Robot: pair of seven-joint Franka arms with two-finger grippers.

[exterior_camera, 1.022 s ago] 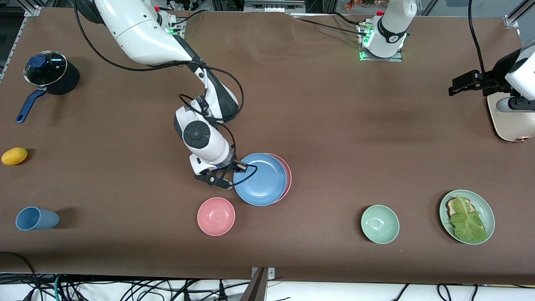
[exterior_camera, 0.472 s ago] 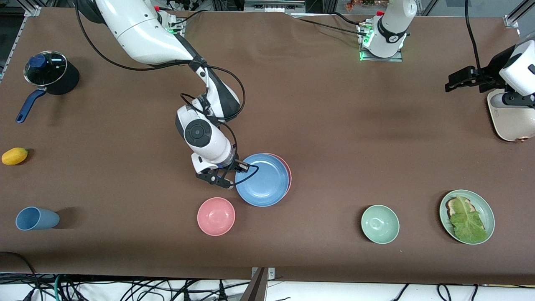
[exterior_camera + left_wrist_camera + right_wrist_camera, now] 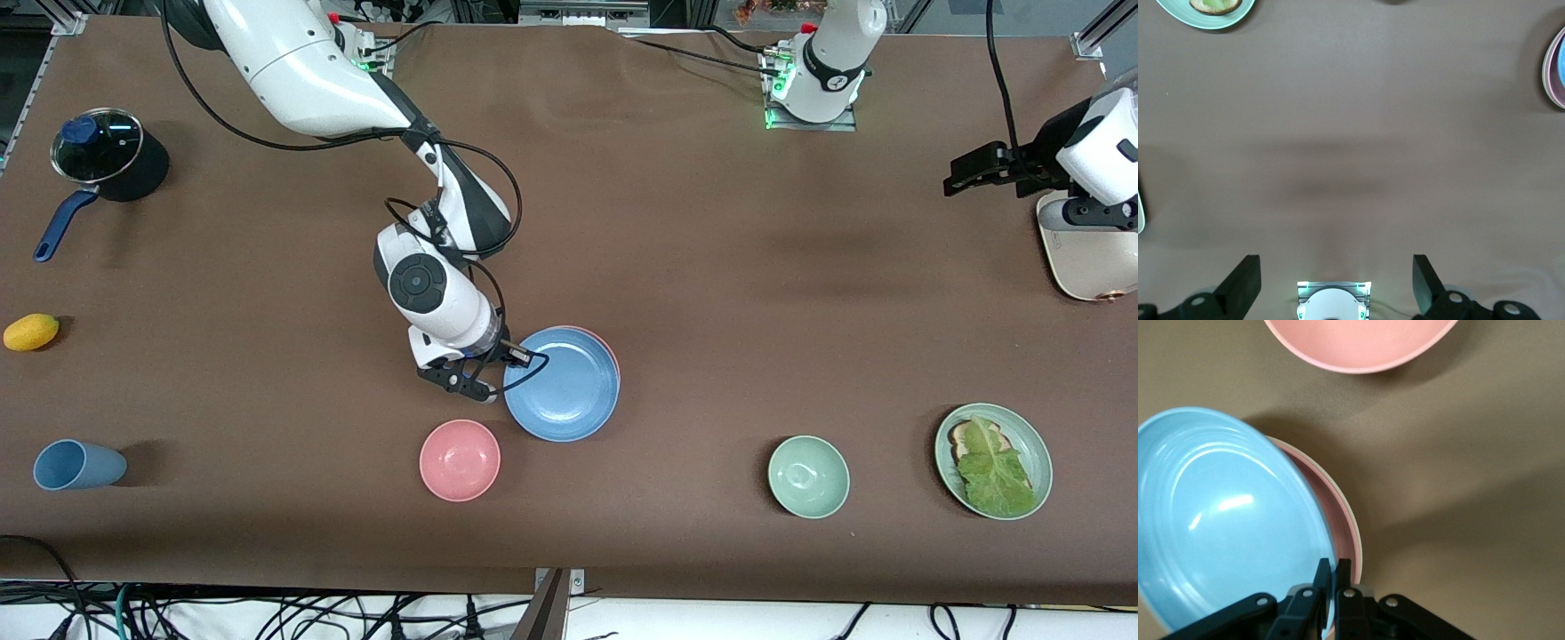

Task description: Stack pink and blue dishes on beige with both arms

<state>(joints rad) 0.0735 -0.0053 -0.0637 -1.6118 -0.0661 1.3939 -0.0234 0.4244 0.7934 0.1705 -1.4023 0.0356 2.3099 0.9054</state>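
Observation:
My right gripper (image 3: 523, 357) is shut on the rim of the blue plate (image 3: 562, 384), at the edge toward the right arm's end of the table. The blue plate lies almost fully over the pink plate (image 3: 610, 354), which shows only as a thin crescent. In the right wrist view the blue plate (image 3: 1225, 520) is pinched between the fingers (image 3: 1327, 577) and tilts above the pink plate (image 3: 1335, 520). A thin cream edge of the beige plate (image 3: 1353, 520) shows beneath the pink one. My left gripper (image 3: 958, 182) hangs open over the left arm's end of the table, holding nothing (image 3: 1335, 265).
A pink bowl (image 3: 460, 460) sits close to the stack, nearer the front camera. A pale green bowl (image 3: 807, 476) and a green plate with lettuce (image 3: 993, 460) lie toward the left arm's end. A blue cup (image 3: 76, 464), yellow fruit (image 3: 31, 331), lidded pot (image 3: 107, 156) and white appliance (image 3: 1080, 258) stand at the table's ends.
The right gripper has carried the blue plate a little toward the left arm's end, so less of the pink plate shows. The left arm has drawn slightly toward the bases.

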